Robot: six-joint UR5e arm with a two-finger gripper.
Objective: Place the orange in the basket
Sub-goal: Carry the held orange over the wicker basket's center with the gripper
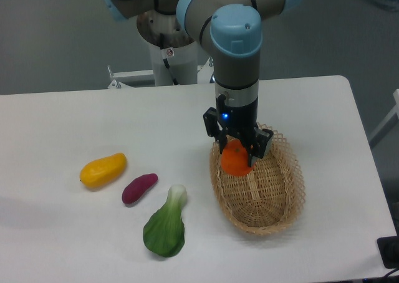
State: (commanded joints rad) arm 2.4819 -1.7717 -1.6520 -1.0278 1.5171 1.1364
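The orange [235, 161] is a small round bright orange fruit held between the fingers of my gripper [237, 153]. The gripper points down at a slight tilt over the far left end of the basket [274, 208], a light tan oval wicker basket with a lacy rim on the right half of the table. The orange is inside the basket's outline. I cannot tell whether it touches the basket floor. The gripper is shut on the orange.
A yellow-orange mango-shaped fruit [103, 170], a purple sweet potato [139, 188] and a green bok choy [166, 228] lie on the white table [75, 121] left of the basket. The arm's base [167, 52] stands behind the table's far edge.
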